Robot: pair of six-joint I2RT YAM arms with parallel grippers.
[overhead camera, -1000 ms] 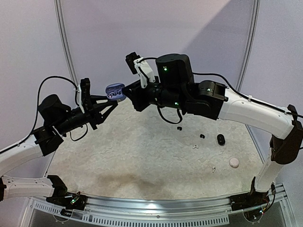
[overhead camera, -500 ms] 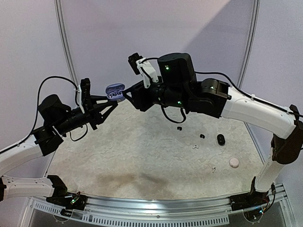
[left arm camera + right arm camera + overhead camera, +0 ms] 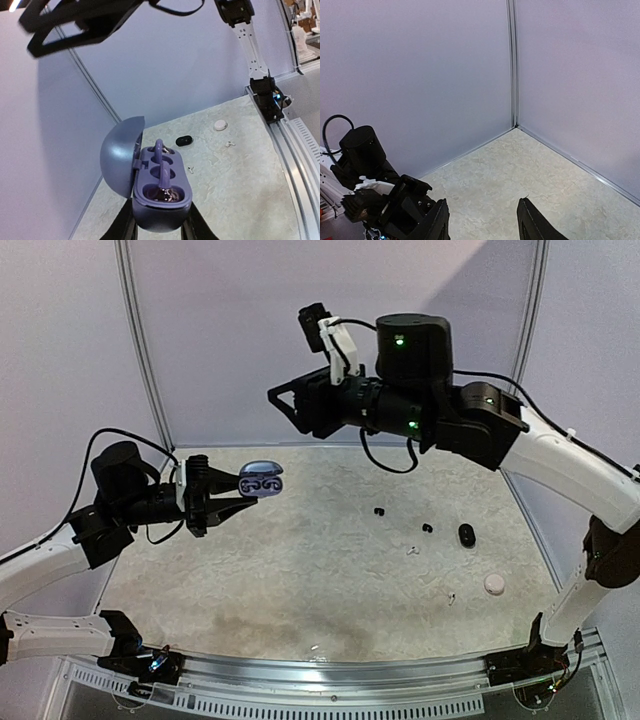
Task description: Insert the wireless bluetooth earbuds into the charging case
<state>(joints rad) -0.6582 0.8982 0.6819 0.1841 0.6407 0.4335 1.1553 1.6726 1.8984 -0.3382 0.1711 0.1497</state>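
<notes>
Case (image 3: 162, 217): smooth lilac plastic with a satin sheen, the lid shinier inside than out. Table (image 3: 300, 570): pale, mottled stone-look top, matt and faintly grainy; rail (image 3: 330, 682) along its near edge of ribbed bare metal. Arms: right arm (image 3: 560, 455) and left arm (image 3: 40, 565) in glossy white plastic shells with matt black joints; walls (image 3: 230, 330) of smooth matt panels.
</notes>
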